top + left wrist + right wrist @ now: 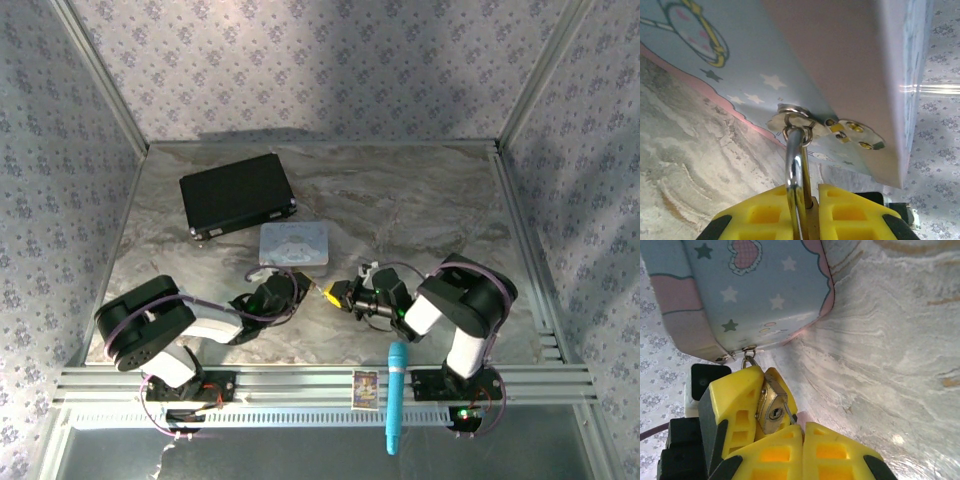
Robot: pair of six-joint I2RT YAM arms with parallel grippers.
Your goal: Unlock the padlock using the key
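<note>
The brass padlock [771, 407] hangs by its silver shackle [797, 170] from the hasp ring of the pastel tin [750, 295]. My left gripper [805, 192] is shut on the padlock's body, its yellow fingers [735, 400] on either side, and the keyhole faces my right wrist camera. My right gripper [803, 426] is shut on the key [789, 413]. Its thin silver blade sticks out, with the tip at the right edge of the padlock's face, beside the keyhole and not in it. In the top view both grippers meet just in front of the tin [294, 243].
A black case [237, 194] lies at the back left of the marble table. A blue tool handle [396, 395] and a small card [365, 388] rest on the front rail. Patterned walls close in the sides and back.
</note>
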